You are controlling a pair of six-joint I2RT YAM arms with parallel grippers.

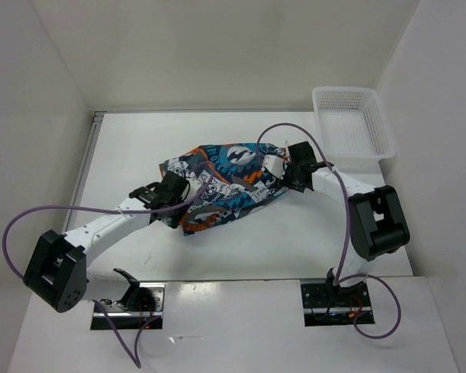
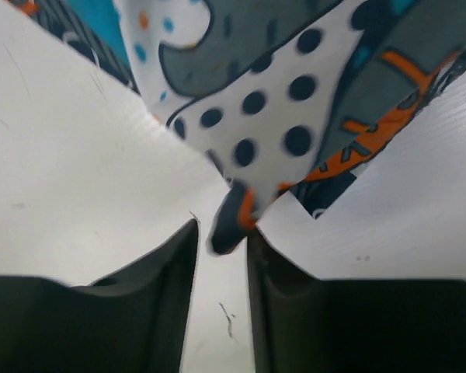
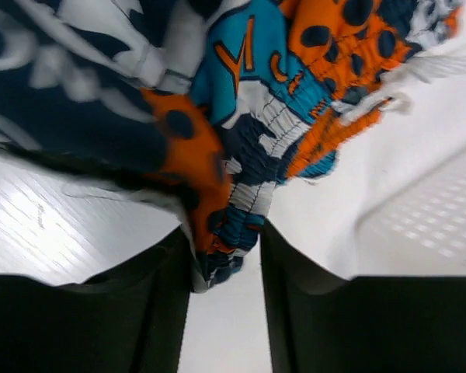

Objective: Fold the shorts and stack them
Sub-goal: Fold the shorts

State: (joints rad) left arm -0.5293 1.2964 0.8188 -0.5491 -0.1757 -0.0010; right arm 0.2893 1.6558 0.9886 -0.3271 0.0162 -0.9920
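The shorts point(image 1: 225, 183) lie bunched in the middle of the surface point(image 1: 132, 148). Their long axis runs diagonally from near-left to far-right, with 1 arm at each end.

The left end effector point(image 2: 223, 231) is at the near-left end. Its jaws stand narrowly apart. A dark-and-orange tip of cloth hangs into the gap, touching 1 jaw and apart from the other, so it looks loose rather than pinched.

The right end effector point(image 3: 225, 233) is at the far-right end, where elastic gathers the cloth. Its jaws are also narrowly parted, with a bunched corner lying between them against 1 side.

The basket point(image 1: 384, 132) stands just beyond the right arm. I judge that neither arm has a firm hold.
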